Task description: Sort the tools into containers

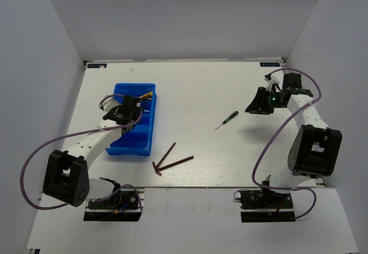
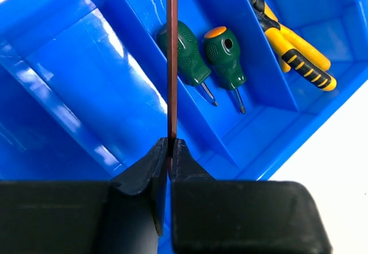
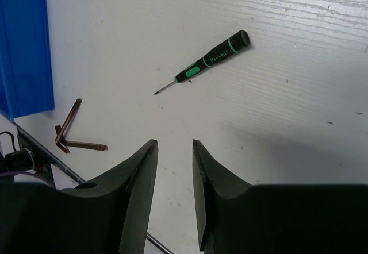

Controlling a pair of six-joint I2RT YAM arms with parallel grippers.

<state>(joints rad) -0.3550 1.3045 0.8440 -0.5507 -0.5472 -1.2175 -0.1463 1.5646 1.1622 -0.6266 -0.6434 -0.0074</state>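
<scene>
My left gripper (image 2: pixel 171 145) is shut on a dark brown hex key (image 2: pixel 172 64) whose shaft sticks straight out over the blue bin (image 2: pixel 69 87). From above, this gripper (image 1: pixel 127 111) hovers over the bin (image 1: pixel 131 142). One compartment holds two green-handled screwdrivers (image 2: pixel 188 56) (image 2: pixel 225 50); the compartment beside it holds yellow-and-black pliers (image 2: pixel 293 50). A slim green-and-black screwdriver (image 1: pixel 226 119) (image 3: pixel 210 62) lies on the table. Two more hex keys (image 1: pixel 172 159) (image 3: pixel 69 130) lie crossed right of the bin. My right gripper (image 3: pixel 174 143) (image 1: pixel 261 106) stands open and empty, above the table right of the slim screwdriver.
White walls close in the table (image 1: pixel 195 81) on three sides. Purple cables (image 1: pixel 34 162) loop off both arms. The arm bases (image 1: pixel 112 205) (image 1: pixel 267 199) sit at the near edge. The bin's side wall (image 3: pixel 23 47) shows at the left of the right wrist view.
</scene>
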